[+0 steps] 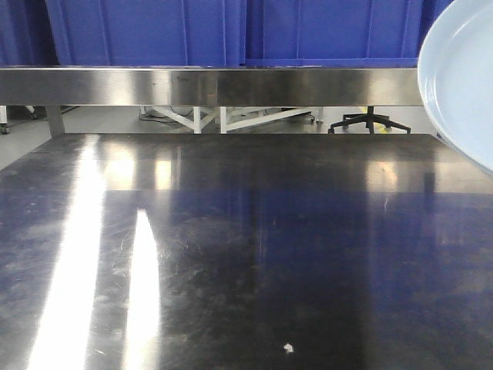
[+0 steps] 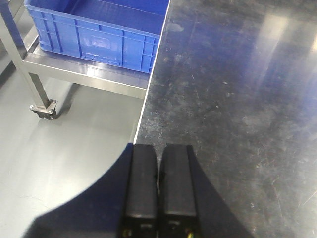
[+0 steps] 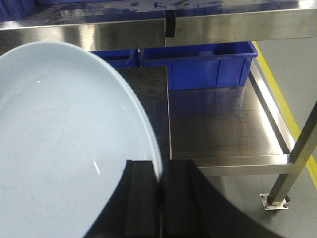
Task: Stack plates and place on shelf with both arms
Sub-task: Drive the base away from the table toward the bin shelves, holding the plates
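One pale blue-white plate (image 3: 64, 144) fills the left of the right wrist view. My right gripper (image 3: 161, 171) is shut on its rim and holds it lifted off the table. The same plate (image 1: 462, 77) pokes in at the upper right edge of the front view, tilted. My left gripper (image 2: 159, 151) is shut and empty, hovering over the left edge of the steel table (image 2: 237, 99). The second plate is out of view. No gripper shows in the front view.
A steel shelf rail (image 1: 208, 86) runs across the back of the table (image 1: 246, 254), with blue crates (image 1: 146, 31) on it. Left of the table stands a wheeled steel cart (image 2: 74, 69) carrying a blue crate (image 2: 99, 34). More blue crates (image 3: 198, 62) sit on a lower steel shelf (image 3: 223, 129).
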